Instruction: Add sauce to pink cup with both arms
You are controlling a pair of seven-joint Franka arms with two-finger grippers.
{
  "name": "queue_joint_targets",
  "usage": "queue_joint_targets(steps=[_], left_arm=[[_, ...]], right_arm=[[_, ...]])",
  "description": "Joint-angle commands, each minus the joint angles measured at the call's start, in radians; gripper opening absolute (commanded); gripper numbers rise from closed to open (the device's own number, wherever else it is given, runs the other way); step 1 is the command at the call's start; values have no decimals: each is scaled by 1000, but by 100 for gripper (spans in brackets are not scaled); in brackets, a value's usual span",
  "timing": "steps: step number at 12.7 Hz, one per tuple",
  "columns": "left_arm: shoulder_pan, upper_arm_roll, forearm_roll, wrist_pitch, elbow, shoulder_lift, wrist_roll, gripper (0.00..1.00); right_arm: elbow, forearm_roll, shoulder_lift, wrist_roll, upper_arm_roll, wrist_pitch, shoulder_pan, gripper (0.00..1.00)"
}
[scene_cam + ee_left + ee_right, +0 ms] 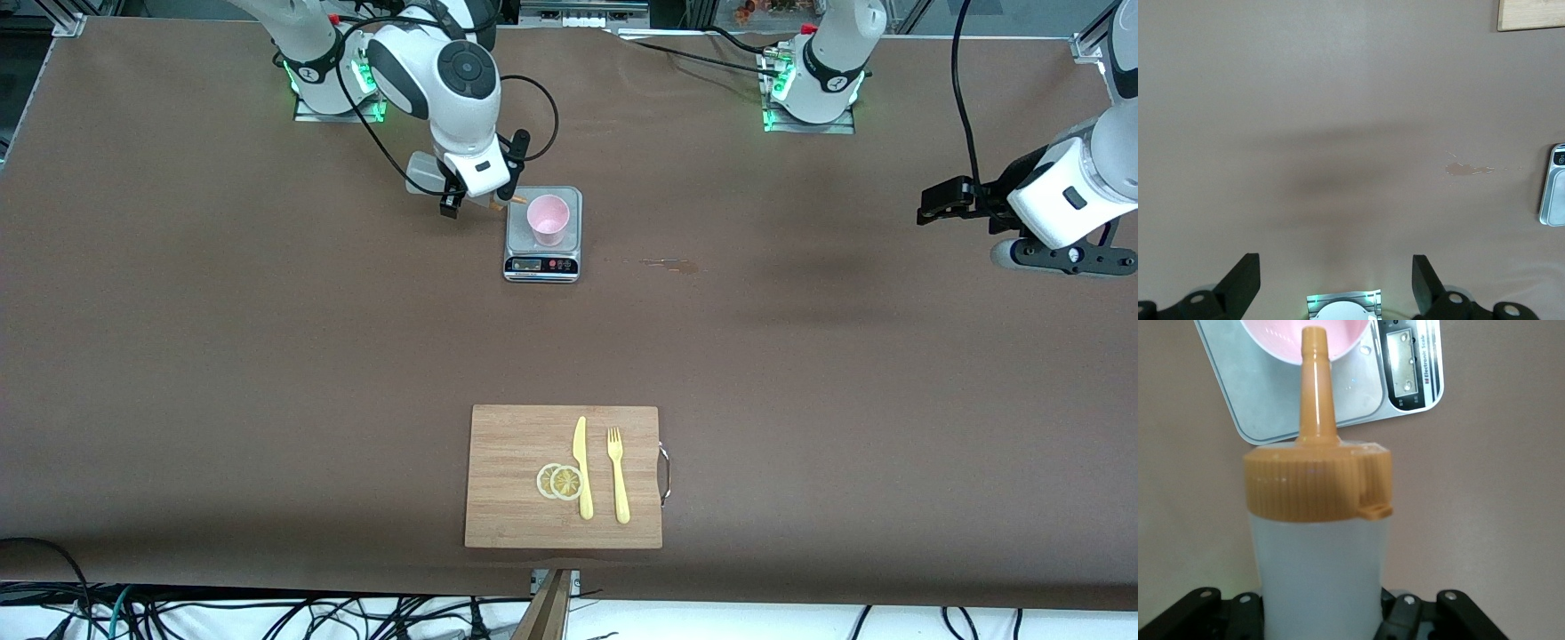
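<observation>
Two arms share this desk (267, 356), and only one is busy. From the front, the right gripper (477, 197) is over the desk right beside the scale (543, 233), clamped on the sauce (425, 173), which lies tipped nearly flat so its orange nozzle reaches toward the pink cup (548, 220). That cup stands upright on the scale's platform, toward the robots' end of the desk. The left gripper (942, 200) hangs over bare desk out at the left arm's end, waiting. Nearer the camera lies a cutting board (564, 476) with a yellow knife (582, 467), a fork (618, 473) and two lemon slices (560, 481). A small brownish smear (667, 263) marks the desk near the scale.

Seen from the left wrist, that gripper's fingers (1241, 283) stand wide apart with nothing between them, only brown desk beneath.

Seen from the right wrist, the bottle's translucent body fills the lower view, gripped low on its sides, with the ribbed orange cap above and the nozzle tip at the cup's pink rim.

My guess is the bottle is light, soft-walled plastic: it should yield to a squeeze, so mid-body is the sensible hold. The cup looks light too and could easily tip if nudged.
</observation>
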Motion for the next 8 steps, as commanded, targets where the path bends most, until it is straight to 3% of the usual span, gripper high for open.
queue_joint_targets(steps=[1,8], left_arm=[[4,-4,14,-6,27,13,-6,100],[4,-4,12,-6,25,13,-7,100]], right_arm=[[64,-60,32,48,12,-60,26,13],[197,-170,124,128,12,-261,118,13]])
